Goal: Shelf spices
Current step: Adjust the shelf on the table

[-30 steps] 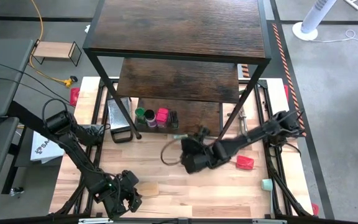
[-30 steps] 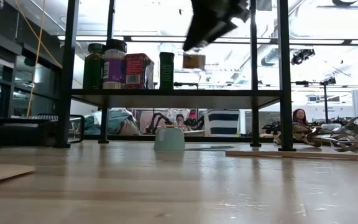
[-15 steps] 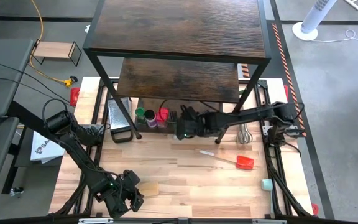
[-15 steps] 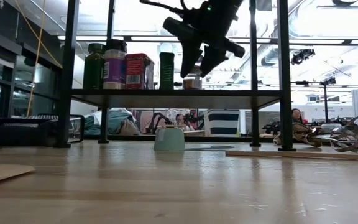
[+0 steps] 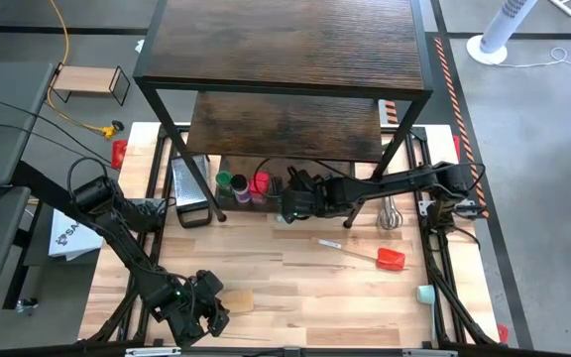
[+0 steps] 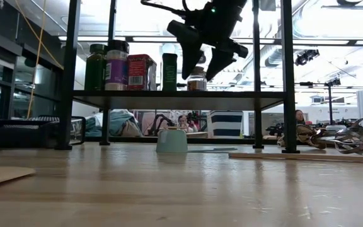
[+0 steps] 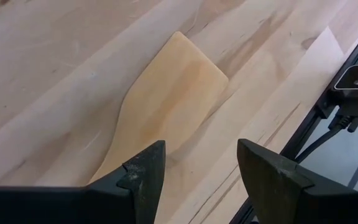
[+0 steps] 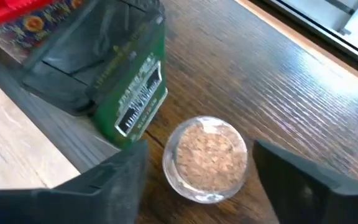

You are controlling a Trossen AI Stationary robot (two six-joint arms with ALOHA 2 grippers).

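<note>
Released since earlier, fifth spice jar point(image 6: 196, 82) joins four.

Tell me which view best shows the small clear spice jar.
The right wrist view: the small clear jar stands upright on the shelf board, seen from above between open jaws. The low view shows it from the side, below the right gripper. The high view hides it; the left wrist view misses it.

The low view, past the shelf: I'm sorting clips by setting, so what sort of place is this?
Probably a shared robotics lab or workshop. Behind the shelf seated people work at other stations, bare ducts and lamps hang overhead, and in the high view black-and-orange hazard tape marks the concrete floor.
</note>
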